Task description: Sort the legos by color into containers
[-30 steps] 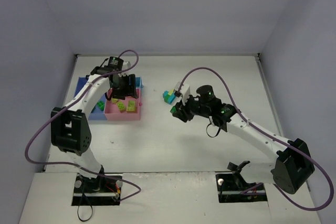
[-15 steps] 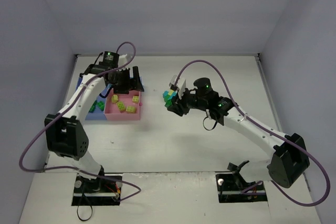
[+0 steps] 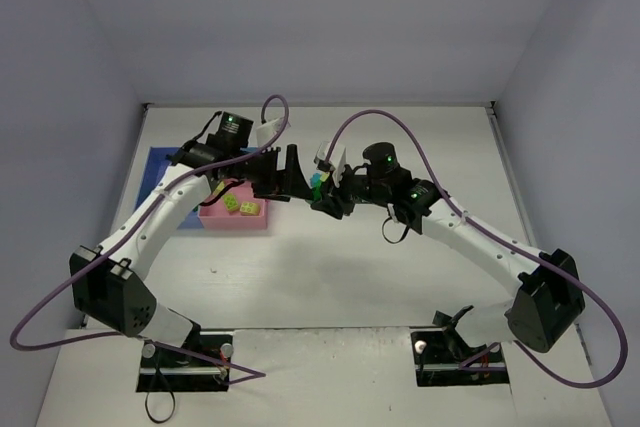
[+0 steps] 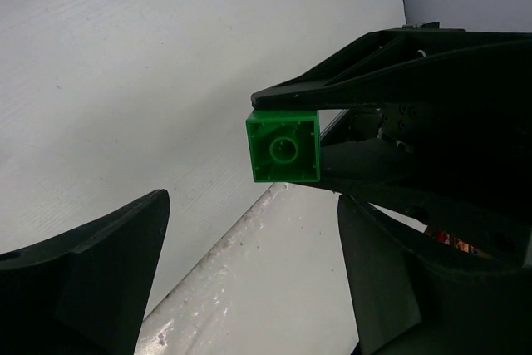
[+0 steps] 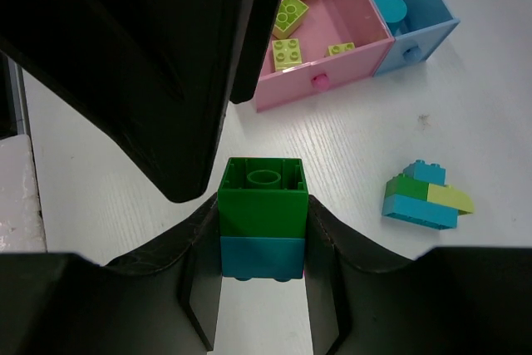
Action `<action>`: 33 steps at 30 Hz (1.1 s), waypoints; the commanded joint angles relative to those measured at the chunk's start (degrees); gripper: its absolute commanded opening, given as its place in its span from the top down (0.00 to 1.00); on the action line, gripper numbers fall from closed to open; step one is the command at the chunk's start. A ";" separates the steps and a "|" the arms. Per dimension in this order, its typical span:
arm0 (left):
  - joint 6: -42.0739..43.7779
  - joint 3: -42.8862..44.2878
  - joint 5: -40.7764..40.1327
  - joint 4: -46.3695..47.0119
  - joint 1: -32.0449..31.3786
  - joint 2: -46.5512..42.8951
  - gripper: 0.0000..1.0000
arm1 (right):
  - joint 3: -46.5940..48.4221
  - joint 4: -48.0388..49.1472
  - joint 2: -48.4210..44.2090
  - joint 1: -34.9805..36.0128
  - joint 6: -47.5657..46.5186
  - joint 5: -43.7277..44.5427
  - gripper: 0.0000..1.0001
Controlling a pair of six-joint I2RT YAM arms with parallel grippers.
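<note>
My right gripper (image 5: 263,224) is shut on a small stack, a dark green lego (image 5: 263,199) on a teal lego (image 5: 261,257), held above the table. In the top view it (image 3: 326,194) is near the middle. My left gripper (image 3: 294,174) is open and empty, just left of that stack, its fingers (image 4: 91,272) spread; the green lego (image 4: 283,147) shows ahead of them. The pink tray (image 5: 332,72) holds several yellow-green legos (image 5: 289,16). The light-blue tray (image 5: 416,37) holds a teal piece (image 5: 387,6). The blue tray (image 3: 157,161) lies at the left.
A loose clump of teal, green and yellow-green legos (image 5: 421,198) lies on the table behind the held stack. The left arm reaches across over the pink tray (image 3: 235,222). The two grippers are very close together.
My left gripper has swung right from over the trays to beside the right gripper. My right gripper has moved left with the green and teal stack in it.
</note>
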 commanded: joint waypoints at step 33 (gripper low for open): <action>-1.74 2.31 0.84 6.85 -3.87 3.51 1.00 | -0.26 1.18 -2.14 1.25 -0.30 1.15 0.35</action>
